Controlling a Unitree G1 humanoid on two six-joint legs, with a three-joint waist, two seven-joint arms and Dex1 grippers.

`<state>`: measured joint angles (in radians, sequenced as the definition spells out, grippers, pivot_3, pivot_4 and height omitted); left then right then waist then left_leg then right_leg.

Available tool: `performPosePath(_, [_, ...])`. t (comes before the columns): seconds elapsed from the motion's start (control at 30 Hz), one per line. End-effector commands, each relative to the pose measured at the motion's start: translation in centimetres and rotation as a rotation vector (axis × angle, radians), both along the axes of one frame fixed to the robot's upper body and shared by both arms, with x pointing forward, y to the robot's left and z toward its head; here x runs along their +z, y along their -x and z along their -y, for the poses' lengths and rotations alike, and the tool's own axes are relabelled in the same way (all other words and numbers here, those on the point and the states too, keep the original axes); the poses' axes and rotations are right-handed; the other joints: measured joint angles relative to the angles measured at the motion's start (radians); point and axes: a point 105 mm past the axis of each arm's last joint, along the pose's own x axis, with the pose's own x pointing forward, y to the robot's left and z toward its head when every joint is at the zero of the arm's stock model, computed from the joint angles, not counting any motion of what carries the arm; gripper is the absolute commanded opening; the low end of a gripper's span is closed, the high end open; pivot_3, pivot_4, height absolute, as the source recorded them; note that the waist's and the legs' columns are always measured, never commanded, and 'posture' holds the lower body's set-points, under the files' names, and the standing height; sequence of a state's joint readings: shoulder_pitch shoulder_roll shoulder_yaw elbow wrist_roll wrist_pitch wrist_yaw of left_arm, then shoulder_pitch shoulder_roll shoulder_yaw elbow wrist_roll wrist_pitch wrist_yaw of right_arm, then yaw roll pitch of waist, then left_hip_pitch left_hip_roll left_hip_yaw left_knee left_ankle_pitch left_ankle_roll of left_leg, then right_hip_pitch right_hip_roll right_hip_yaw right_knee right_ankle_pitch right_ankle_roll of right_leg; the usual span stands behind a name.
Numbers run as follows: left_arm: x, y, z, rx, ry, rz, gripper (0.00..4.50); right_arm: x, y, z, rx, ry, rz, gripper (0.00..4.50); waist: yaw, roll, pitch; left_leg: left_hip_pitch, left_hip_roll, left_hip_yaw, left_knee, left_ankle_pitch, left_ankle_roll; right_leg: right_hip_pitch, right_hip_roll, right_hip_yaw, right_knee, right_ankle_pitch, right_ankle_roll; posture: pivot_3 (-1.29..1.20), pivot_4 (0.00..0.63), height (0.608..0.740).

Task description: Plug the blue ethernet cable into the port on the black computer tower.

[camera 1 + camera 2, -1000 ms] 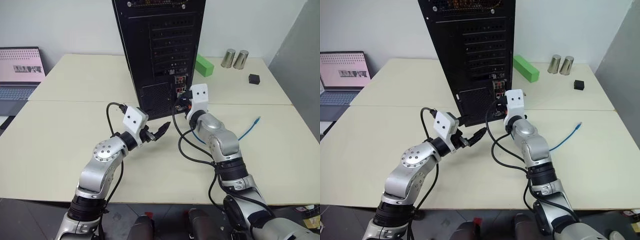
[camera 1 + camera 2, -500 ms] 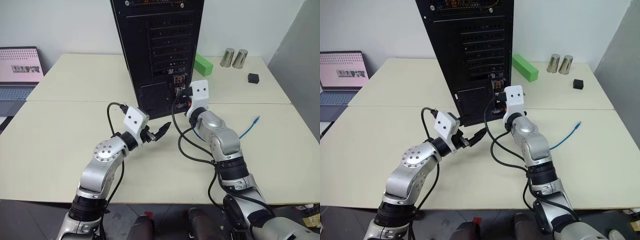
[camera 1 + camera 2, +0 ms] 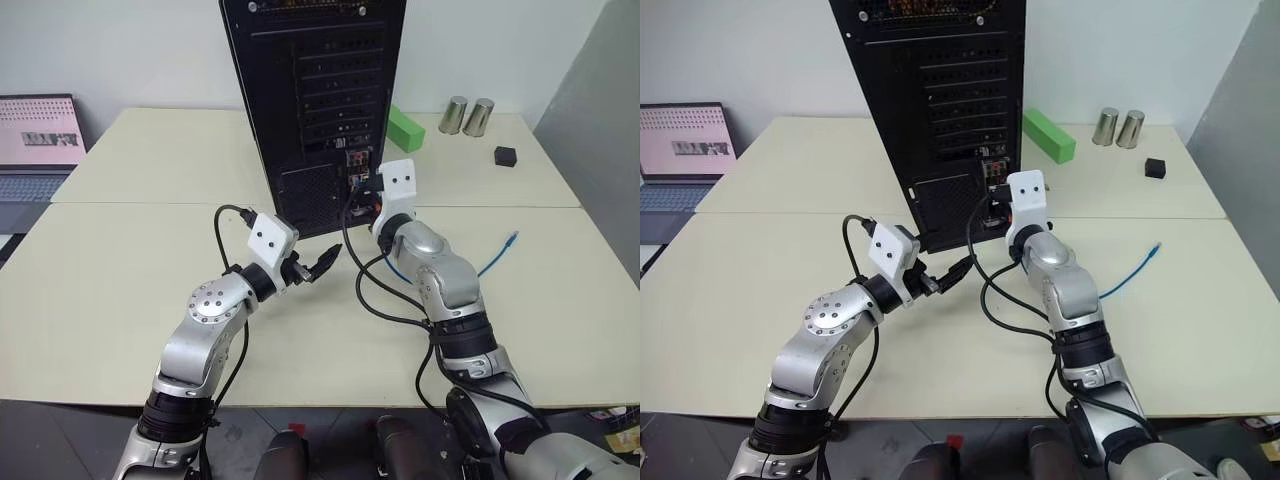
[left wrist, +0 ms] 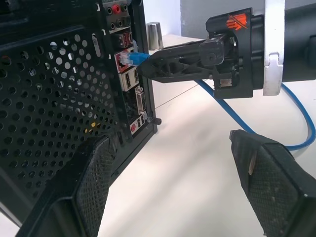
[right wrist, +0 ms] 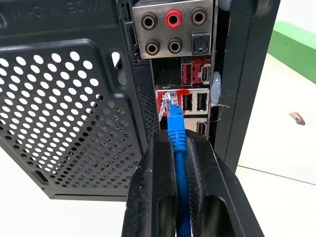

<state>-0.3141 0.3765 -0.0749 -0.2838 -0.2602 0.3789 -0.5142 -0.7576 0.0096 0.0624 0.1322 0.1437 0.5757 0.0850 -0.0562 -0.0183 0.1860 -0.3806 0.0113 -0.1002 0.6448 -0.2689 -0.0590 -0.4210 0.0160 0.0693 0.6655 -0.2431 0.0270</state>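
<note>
You're at the insertion step. Your right hand (image 5: 174, 163) is clamped on the blue ethernet cable (image 5: 176, 136) just behind its clear plug, whose tip sits at the mouth of the port (image 5: 165, 102) on the black computer tower (image 3: 310, 90), not visibly seated. Your left hand (image 3: 312, 267) hangs spread and empty over the desk (image 3: 120, 260). Next, push straight in, keeping the plug square.

Blue ethernet cable (image 5: 176, 133) plug at port (image 5: 165, 103)
</note>
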Motion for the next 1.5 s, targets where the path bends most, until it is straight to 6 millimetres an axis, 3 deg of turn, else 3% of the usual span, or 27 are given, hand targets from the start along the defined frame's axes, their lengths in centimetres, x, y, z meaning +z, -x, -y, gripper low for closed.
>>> performPosePath(0.03, [1.5,0.3,0.5,-0.021,0.007,0.070,3.85,1.8,0.0,-0.6,0.019,0.000,0.062,0.00,0.000,0.000,0.000,0.000,0.000,0.000,0.000,0.000,0.000,0.000,0.000,0.000,0.000,0.000,0.000,0.00,0.150,0.740])
performPosePath(0.43, [1.5,0.3,0.5,-0.017,0.007,0.074,3.85,1.8,0.0,-0.9,0.026,0.006,0.062,0.00,0.000,0.000,0.000,0.000,0.000,0.000,0.000,0.000,0.000,0.000,0.000,0.000,0.000,0.000,0.000,0.00,0.150,0.740])
performPosePath(1.07, [1.9,-0.9,-0.1,0.012,-0.027,0.060,3.85,5.5,1.4,-3.4,0.141,-0.072,0.042,0.00,-0.006,0.001,0.000,-0.001,0.000,0.000,-0.001,0.000,0.000,-0.001,0.000,0.000,0.000,0.000,0.000,0.00,0.150,0.740])
performPosePath(1.5, [2.2,-0.9,0.4,-0.003,-0.076,-0.006,3.85,6.0,0.9,-4.2,0.160,-0.059,0.044,0.00,-0.029,0.001,0.001,-0.002,0.000,0.001,-0.001,0.000,0.000,-0.003,0.000,0.000,0.000,0.000,0.000,0.00,0.150,0.740])
